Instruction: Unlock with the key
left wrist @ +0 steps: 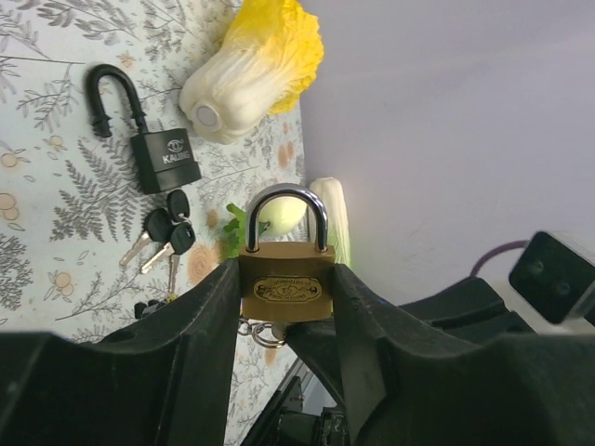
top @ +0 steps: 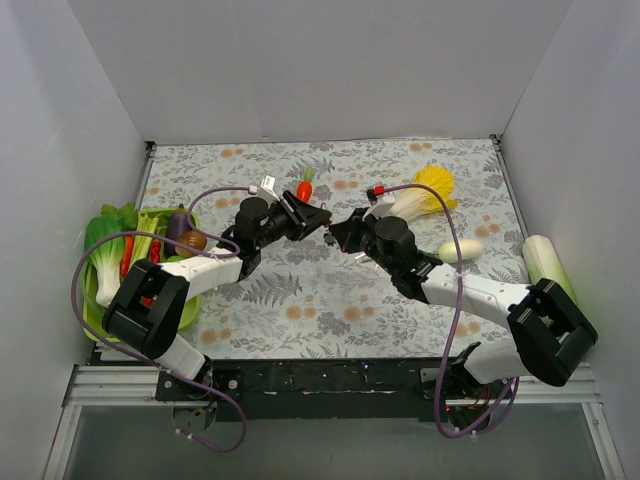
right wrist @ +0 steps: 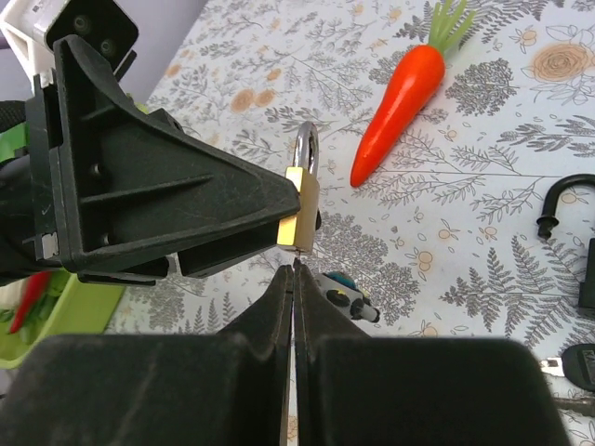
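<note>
My left gripper [top: 312, 221] is shut on a brass padlock [left wrist: 286, 288] and holds it in the air by its two sides, with the steel shackle closed. The padlock also shows in the right wrist view [right wrist: 302, 209]. My right gripper [right wrist: 293, 276] is shut on a thin key [right wrist: 295, 263], whose tip meets the bottom of the padlock. A key ring [left wrist: 263, 333] hangs under the lock body in the left wrist view. In the top view the two grippers meet tip to tip over the middle of the table, with the right gripper [top: 345, 232] to the right.
A black padlock [left wrist: 165, 153] with an open shackle and a bunch of keys [left wrist: 163, 237] lie on the mat. A carrot [top: 304, 188], a yellow cabbage [top: 425, 192], a white vegetable [top: 460, 250] and a green tray [top: 190, 312] of vegetables surround the arms.
</note>
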Tool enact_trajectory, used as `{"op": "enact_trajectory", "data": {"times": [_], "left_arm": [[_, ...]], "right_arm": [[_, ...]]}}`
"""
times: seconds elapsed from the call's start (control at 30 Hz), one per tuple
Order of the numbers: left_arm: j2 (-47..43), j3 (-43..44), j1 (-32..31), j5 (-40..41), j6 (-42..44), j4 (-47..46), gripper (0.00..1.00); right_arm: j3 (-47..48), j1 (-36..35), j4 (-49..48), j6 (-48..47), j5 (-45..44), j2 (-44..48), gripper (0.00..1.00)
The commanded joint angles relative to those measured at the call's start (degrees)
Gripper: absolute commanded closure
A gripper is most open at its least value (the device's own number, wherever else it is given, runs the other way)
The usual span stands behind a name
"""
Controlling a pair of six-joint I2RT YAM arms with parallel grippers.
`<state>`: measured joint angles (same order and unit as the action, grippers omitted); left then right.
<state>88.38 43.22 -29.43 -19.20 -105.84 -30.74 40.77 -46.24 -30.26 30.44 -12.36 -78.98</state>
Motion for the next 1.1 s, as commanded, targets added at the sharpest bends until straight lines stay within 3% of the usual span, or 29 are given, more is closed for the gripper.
{"op": "enact_trajectory", "data": {"times": [0.0, 0.43, 0.9, 1.07], "left_arm": [[-5.06, -0.86, -2.65, -13.31, -0.59, -9.76, 1.0], [-5.76, 0.28, -3.53, -18.59, 2.22, -17.51, 1.0], [-6.73, -0.51, -5.46, -23.16, 3.28, -27.88, 1.0], [-7.08, -0.24, -5.73, -22.02, 4.24, -24.39, 1.0]], "right_arm": [[-1.83, 4.13, -10.6, 5.33, 5.23, 2.77, 0.99], [-3.68, 8.18, -13.95, 12.36, 13.66, 5.15, 0.99], [-6.06, 10.91, -17.64, 16.76, 17.19, 7.35, 0.99], [-6.06, 11.08, -16.77, 16.24, 16.76, 8.23, 0.99]]}}
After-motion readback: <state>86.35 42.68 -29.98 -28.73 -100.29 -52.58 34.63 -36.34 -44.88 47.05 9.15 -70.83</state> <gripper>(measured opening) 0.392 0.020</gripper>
